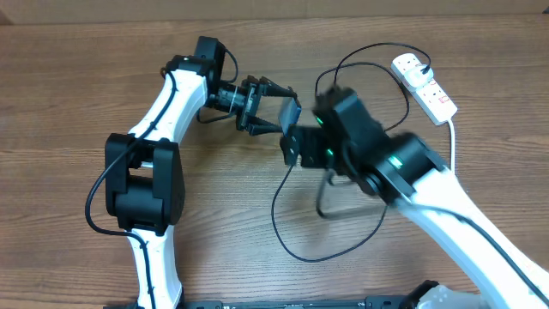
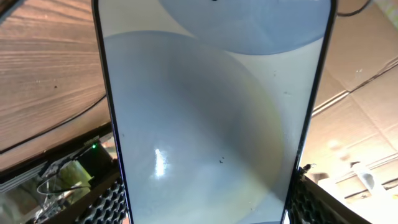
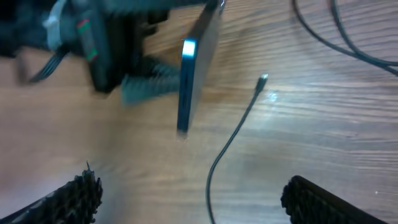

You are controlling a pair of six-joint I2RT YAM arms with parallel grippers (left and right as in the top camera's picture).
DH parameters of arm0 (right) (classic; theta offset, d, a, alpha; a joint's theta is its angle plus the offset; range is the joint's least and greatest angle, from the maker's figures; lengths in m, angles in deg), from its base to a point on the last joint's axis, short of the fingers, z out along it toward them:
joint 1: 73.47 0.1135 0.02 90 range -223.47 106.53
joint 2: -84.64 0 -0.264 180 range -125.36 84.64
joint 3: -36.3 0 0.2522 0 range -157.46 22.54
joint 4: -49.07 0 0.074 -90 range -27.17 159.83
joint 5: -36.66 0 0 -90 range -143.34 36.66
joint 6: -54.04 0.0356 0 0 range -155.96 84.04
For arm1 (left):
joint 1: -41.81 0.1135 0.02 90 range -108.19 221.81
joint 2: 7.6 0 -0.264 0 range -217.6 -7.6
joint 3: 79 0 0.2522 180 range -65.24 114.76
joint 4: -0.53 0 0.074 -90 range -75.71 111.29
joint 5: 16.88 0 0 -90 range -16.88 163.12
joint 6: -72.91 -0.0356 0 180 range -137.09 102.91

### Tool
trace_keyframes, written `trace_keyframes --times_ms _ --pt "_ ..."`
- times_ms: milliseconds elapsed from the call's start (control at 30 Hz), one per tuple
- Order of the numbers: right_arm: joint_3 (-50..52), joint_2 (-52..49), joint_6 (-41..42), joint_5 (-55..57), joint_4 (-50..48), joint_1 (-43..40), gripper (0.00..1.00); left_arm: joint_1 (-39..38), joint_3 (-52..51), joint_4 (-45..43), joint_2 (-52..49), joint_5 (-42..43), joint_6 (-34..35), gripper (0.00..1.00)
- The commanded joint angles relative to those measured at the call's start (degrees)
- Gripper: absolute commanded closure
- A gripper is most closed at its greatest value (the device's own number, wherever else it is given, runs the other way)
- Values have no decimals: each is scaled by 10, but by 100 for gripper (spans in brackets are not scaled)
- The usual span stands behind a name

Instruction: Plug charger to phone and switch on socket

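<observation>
Wood-grain worktop [image 1: 214,249] carries everything. The left end effector [image 1: 283,110] grips the phone [image 1: 292,112] on its edge, tilted, at upper centre of the overhead view. The right end effector [image 3: 196,198] hangs open and empty over the charger [image 3: 230,140], whose connector tip [image 3: 263,79] lies flat near the phone but apart from it. Two risks seem likely: the fingers skid the thin tip away instead of pinching it, or an off-angle push twists the phone in its grip. The socket [image 1: 426,86] sits at upper right.

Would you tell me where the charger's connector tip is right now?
In the right wrist view, the connector tip lies on the table, just right of the phone.
</observation>
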Motion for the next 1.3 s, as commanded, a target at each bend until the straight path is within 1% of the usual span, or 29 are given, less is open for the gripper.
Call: trace_keyframes --times_ms 0,100,200,233,267,567,767,833,1000,1100,1267 --pt "-43 -55 50 65 -2 3 12 -12 17 2 -5 16 4 37" --pt "-50 -75 99 138 -7 2 14 -13 17 2 -5 16 6 37" --pt "-50 -75 125 173 -17 2 19 -13 17 1 -5 16 14 37" --pt "-50 -75 125 172 -26 3 21 -13 17 1 -5 16 17 37" --pt "-48 -76 125 166 -39 5 27 -13 17 1 -5 16 19 36" --pt "-43 -101 125 166 -49 13 32 -13 17 1 -5 16 25 36" --pt "-43 -107 125 147 -54 13 51 -12 17 1 -5 16 25 36" --pt "-43 -107 125 147 -54 13 55 -12 17 1 -5 16 25 36" --pt "-43 -107 127 147 -51 13 57 -12 17 -3 -5 16 35 35" --pt "-42 -108 154 147 -49 13 58 -12 17 -7 -5 16 41 35" --pt "-41 -109 156 148 -53 13 65 -12 17 -10 -5 16 47 35"
